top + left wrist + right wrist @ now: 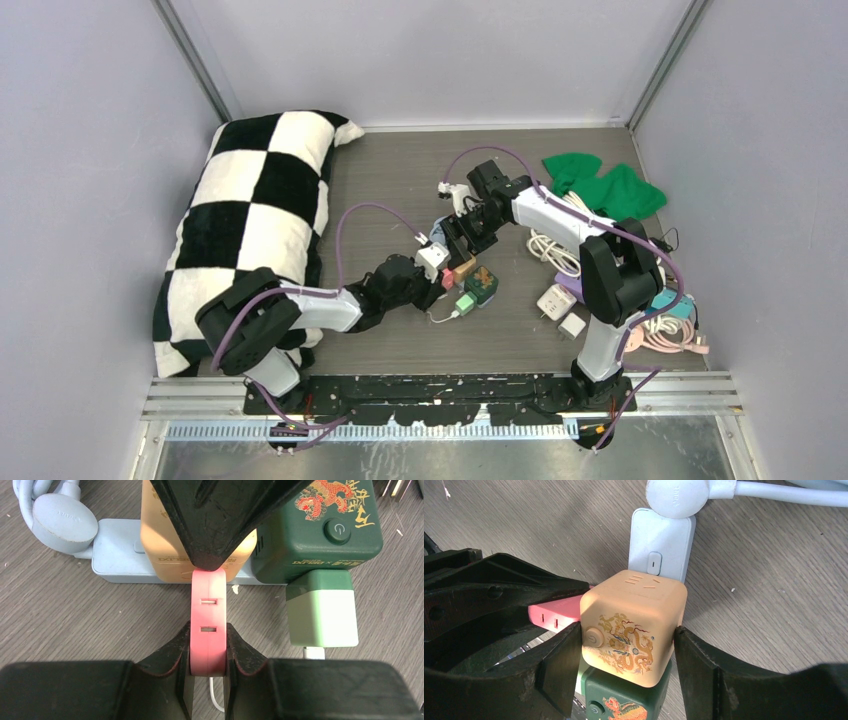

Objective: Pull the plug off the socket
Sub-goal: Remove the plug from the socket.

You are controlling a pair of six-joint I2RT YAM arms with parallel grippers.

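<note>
- The left pincer (208, 636) is shut tight on the pink plug (208, 615), one finger on each flat side, holding the end farthest from the socket
- The right pincer (629, 652) is about half open and braces the orange socket (634, 625), a finger pressed to its 9 o'clock side and another to its 3 o'clock side
- In the left wrist view the plug runs from 6 o'clock up to the orange socket's face and meets it with no gap; no prongs show, so I judge it not yet pulled out
- In the right wrist view the plug juts from the socket's 9 o'clock side, again flush against it
- Done so far: both grips are set, one to pull and one to hold
- Left to do: draw the plug straight away from the socket until the prongs clear, while the socket is kept from following
- The green socket (320, 525) sits at 3 o'clock of the orange one, both on the blue strip (120, 555) near the middle of the bench (400, 170), so the whole cluster could drag if the brace slips
</note>
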